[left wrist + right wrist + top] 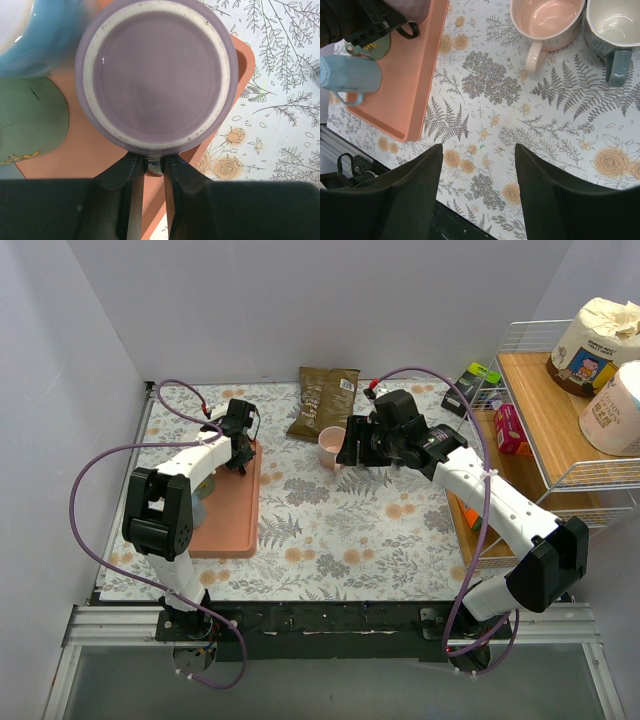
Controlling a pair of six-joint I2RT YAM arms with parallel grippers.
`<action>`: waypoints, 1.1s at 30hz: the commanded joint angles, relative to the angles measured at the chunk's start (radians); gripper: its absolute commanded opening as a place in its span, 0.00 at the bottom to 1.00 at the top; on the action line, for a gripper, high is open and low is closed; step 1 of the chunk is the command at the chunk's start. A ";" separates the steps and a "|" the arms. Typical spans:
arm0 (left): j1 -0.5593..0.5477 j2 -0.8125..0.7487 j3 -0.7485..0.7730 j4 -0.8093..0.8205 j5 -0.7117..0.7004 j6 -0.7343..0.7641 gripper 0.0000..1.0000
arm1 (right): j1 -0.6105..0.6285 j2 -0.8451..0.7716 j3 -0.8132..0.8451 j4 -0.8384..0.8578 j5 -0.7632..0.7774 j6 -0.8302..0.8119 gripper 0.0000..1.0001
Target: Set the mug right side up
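Note:
A purple mug (156,75) stands upside down on the orange tray (65,160), its pale-ringed base facing the left wrist camera. My left gripper (154,162) is shut on the mug's handle, right at the mug's near side. In the top view the left gripper (238,445) is over the tray's far end (228,510) and hides the mug. My right gripper (477,165) is open and empty above the flowered tablecloth, near an upright pink mug (547,20) that also shows in the top view (331,443).
A blue mug (350,75) lies on its side on the tray beside a green mug. An upright grey mug (612,22) stands next to the pink one. A brown bag (325,400) lies at the back. A wire shelf (560,420) stands at the right.

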 commanded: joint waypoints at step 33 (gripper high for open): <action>-0.002 -0.676 -0.023 0.428 0.899 -0.449 0.00 | 0.002 -0.170 -0.299 1.111 -0.465 0.648 0.90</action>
